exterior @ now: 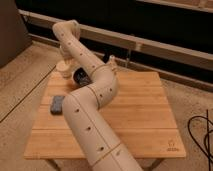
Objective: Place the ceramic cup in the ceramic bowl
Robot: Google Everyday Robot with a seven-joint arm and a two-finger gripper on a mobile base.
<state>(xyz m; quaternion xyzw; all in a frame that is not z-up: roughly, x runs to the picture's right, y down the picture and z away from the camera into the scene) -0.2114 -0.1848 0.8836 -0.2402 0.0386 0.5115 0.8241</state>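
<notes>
Reaches across the wooden table (pixel 145 115) with the arm (pixel 92 100) to the far-left corner. Ends there in the gripper (pixel 64 63), pointed downward. Closed right down, fingers drawn in on the ceramic cup (pixel 63 69), seemingly pinching it at the top, though the exact contact is hard to make out. Finds the cup upright at that corner, just left of the ceramic bowl (pixel 81 78) and not inside it. Hides part of the bowl behind the arm. Leaves a small grey block (pixel 56 104) lying near the left edge, well apart from both.

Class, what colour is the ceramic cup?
The ceramic cup is cream-beige, under the gripper at the table's far-left corner; camera view.
</notes>
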